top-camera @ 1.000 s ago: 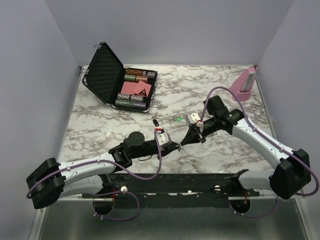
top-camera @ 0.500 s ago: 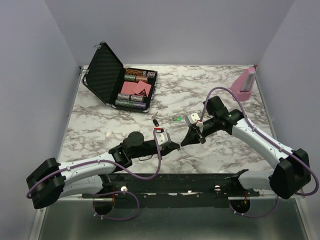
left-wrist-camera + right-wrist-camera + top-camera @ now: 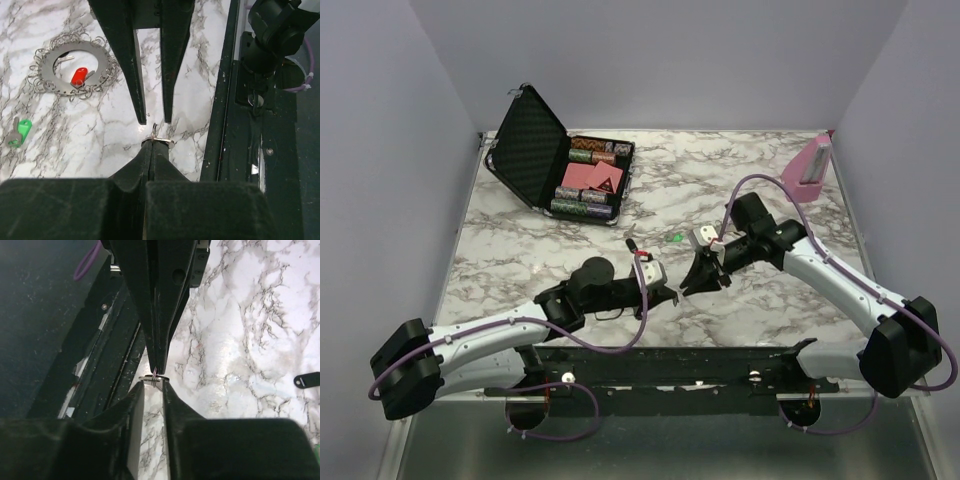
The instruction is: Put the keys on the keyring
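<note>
Marble table (image 3: 760, 190) with keyring (image 3: 100, 60), green key (image 3: 22, 129), case (image 3: 560, 160)

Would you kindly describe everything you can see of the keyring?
The keyring is a silvery circle: a flat grey band fringed with small wire loops. It lies flat on the marble table, upper left in the left wrist view. A red-headed key rests in its open centre; a green key lies apart.

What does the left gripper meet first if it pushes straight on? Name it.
The right gripper: its open fingertips stand just ahead of the left gripper, which is shut on a small metal ring. Pushed on, the ring would probably enter the gap between them, though depth is unclear.
</note>
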{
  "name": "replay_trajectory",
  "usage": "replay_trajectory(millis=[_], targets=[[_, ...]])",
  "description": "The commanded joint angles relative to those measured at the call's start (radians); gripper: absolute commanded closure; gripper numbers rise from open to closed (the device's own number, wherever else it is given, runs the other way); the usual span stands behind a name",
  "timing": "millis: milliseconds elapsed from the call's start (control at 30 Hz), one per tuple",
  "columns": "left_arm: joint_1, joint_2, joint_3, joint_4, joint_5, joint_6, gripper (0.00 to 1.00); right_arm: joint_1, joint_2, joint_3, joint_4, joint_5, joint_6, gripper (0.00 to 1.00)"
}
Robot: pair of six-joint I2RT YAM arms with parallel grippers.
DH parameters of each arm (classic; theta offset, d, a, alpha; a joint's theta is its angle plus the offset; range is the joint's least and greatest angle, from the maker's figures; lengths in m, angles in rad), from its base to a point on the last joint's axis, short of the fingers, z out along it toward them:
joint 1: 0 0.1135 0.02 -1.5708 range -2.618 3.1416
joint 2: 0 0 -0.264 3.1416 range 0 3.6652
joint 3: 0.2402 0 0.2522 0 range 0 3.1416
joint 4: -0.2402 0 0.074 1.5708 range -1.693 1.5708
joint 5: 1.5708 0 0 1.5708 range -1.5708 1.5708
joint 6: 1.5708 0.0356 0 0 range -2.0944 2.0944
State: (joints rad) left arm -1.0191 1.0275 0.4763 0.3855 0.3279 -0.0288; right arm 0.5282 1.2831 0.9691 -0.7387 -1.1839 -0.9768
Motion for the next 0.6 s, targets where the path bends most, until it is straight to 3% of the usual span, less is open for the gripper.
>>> replay_trajectory(millis=[0, 200, 400, 567], targets=[[-0.001, -0.041, 0.114, -0.317, -0.046, 0.003, 1.00, -0.007, 0.007, 0.005, 0.013, 0.020, 0.043, 0.68], [0.019, 0.005, 0.264, -0.620, -0.047, -0.014, 1.00, -0.010, 0.010, 0.006, -0.005, -0.002, 0.043, 0.56], [0.019, 0.137, 0.442, -0.830, -0.061, -0.020, 1.00, -0.010, 0.024, -0.010, 0.070, -0.037, 0.128, 0.55], [0.019, 0.184, 0.528, -0.904, -0.062, -0.022, 1.00, -0.010, 0.028, -0.018, 0.122, -0.052, 0.194, 0.57]])
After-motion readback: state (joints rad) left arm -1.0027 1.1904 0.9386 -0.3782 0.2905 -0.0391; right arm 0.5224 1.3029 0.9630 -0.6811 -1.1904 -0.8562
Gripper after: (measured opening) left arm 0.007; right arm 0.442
